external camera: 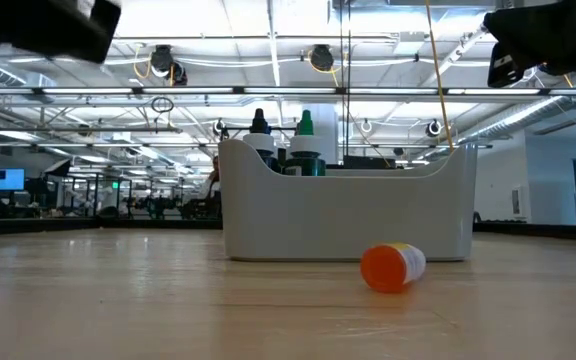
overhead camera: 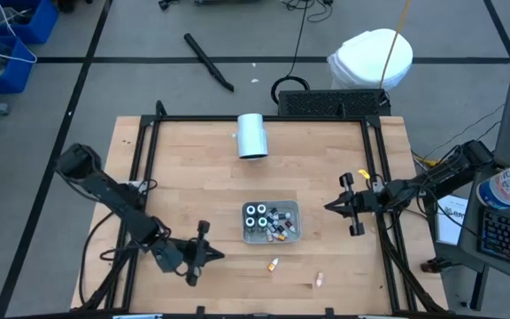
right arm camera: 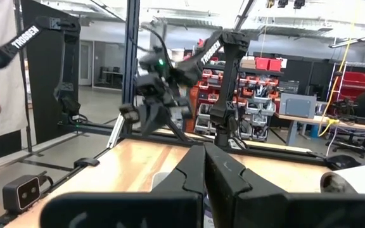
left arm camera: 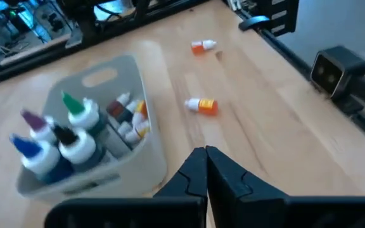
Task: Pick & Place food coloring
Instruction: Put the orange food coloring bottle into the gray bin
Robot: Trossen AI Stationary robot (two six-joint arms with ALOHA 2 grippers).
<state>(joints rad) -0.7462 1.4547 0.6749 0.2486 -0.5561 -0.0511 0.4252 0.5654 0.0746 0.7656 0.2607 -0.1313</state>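
So my left gripper (overhead camera: 209, 254) is held well above the near-left part of the table (overhead camera: 193, 177), fingers pinched together on nothing, and pointed toward the tray (overhead camera: 271, 221). From the left wrist cam the fingertips (left arm camera: 206, 155) meet just short of the tray's corner (left arm camera: 138, 114). Most of the food coloring (overhead camera: 269, 221) is packed in that grey tray near the middle of the table: I can see blue, purple, black and green tips standing upright on 1 side, and smaller bottles lying or leaning on the other. 2 bottles are loose on the wood, lying on their sides on the near side of the tray: an orange one (overhead camera: 274, 264) close to it, and a second one (overhead camera: 319, 281) farther out toward the right edge. In the low view the orange bottle (external camera: 392, 267) lies in front of the tray wall (external camera: 348, 215), not touching it. My right gripper (overhead camera: 333, 206) hangs off to the right of the tray, closed and empty too. A white cylinder (overhead camera: 252, 136) lies on its side at the far end of the table.
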